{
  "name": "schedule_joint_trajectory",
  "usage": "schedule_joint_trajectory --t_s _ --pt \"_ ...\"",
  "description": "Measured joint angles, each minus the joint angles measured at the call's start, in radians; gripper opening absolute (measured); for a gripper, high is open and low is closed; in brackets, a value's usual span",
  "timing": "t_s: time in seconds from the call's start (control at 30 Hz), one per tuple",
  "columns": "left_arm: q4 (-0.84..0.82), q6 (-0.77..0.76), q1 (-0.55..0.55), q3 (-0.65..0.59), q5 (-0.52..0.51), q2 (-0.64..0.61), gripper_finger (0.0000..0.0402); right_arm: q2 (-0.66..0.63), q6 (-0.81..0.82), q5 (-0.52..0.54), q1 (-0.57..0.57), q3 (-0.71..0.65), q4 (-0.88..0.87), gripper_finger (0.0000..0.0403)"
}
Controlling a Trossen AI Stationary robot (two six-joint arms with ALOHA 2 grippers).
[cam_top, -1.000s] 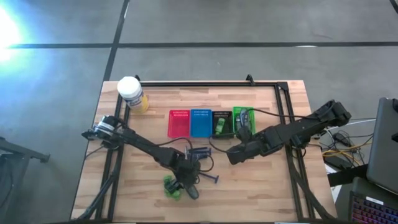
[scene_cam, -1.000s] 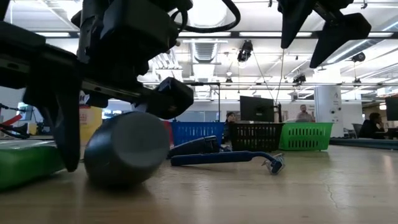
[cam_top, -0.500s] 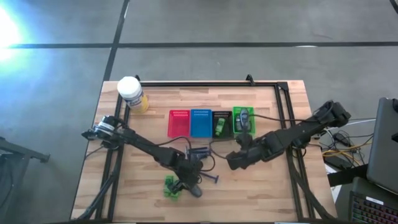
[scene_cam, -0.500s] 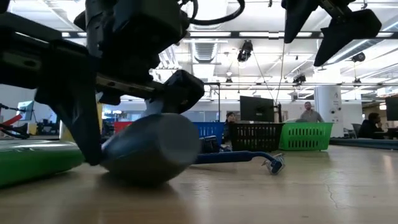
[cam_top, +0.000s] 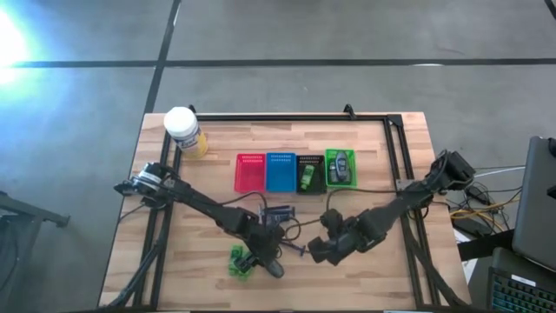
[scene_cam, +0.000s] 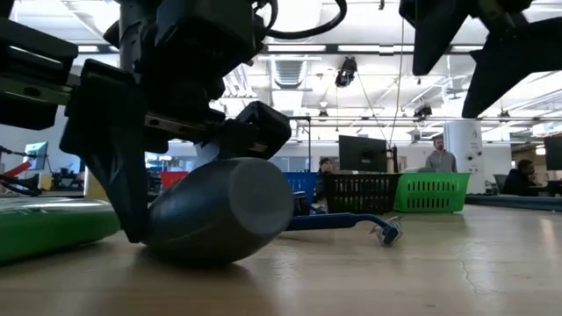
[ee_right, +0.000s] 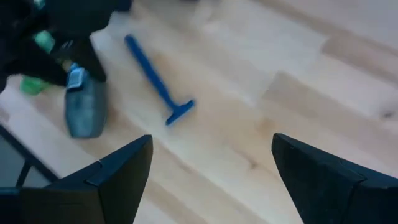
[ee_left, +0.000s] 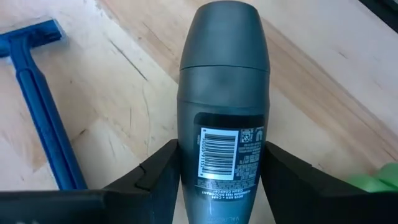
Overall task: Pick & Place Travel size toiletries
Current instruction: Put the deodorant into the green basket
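Note:
A dark grey roll-on bottle point(ee_left: 222, 93) lies on its side near the table's near edge, seen also as the grey bottle point(cam_top: 270, 266) from above. My left gripper point(cam_top: 261, 258) is shut on it. Bright green packets point(cam_top: 238, 262) lie just left of it. A thin blue razor point(ee_right: 157, 79) lies flat on the wood between the two grippers, and a second razor and a dark item point(cam_top: 278, 211) lie farther back. My right gripper point(cam_top: 315, 252) hovers open above the table, right of the razor point(cam_top: 295, 250), touching nothing. My left gripper pinches the grey bottle between its two fingers point(ee_left: 155, 177), on the two sides of the labelled body point(ee_left: 219, 155) below the cap. The fingers come slanting down from the table's left and far side. The bottle lies on the table point(scene_cam: 219, 215), its cap end pointing away from the gripper.
Four small baskets stand in a row mid-table: red point(cam_top: 249, 172), blue point(cam_top: 281, 171), black point(cam_top: 310, 173) with a green packet inside, green point(cam_top: 340, 168) holding dark items. A white-lidded yellow jar point(cam_top: 184, 131) stands at the far left corner. Bare wood lies right of the right gripper.
My right gripper has moved from beside the green basket toward the near edge and left, ending close to the blue razor. My left gripper has shifted slightly right around the grey bottle, and the bottle has turned a little on the table.

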Motion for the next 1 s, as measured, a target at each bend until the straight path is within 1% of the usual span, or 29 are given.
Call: schedule_joint_trajectory --t_s 0.2,0.37,0.5,0.67,0.8,0.9,1.0 --pt "0.006 0.011 -0.006 0.0 -0.018 -0.003 0.0194 0.013 0.075 0.0 0.056 0.027 0.002 0.0322" --pt "-0.013 -0.005 -0.006 -0.003 -0.092 -0.031 0.0194 0.008 0.165 0.002 0.115 0.043 0.001 0.0336" --pt "-0.022 -0.035 -0.005 -0.003 -0.119 -0.05 0.0194 0.008 0.258 0.001 0.155 0.032 0.025 0.0346" --pt "-0.021 -0.064 -0.006 -0.003 -0.153 -0.07 0.0193 0.008 0.299 -0.001 0.17 -0.02 0.181 0.0353" --pt "-0.005 -0.065 -0.005 -0.003 -0.18 -0.091 0.0193 0.008 0.295 0.002 0.163 -0.116 0.406 0.0352" --pt "-0.008 -0.07 -0.005 -0.002 -0.187 -0.091 0.0193 0.008 0.324 0.038 0.16 -0.198 0.548 0.0344" --pt "-0.007 -0.076 -0.005 0.005 -0.193 -0.091 0.0193 0.008 0.359 0.072 0.16 -0.261 0.64 0.0336"
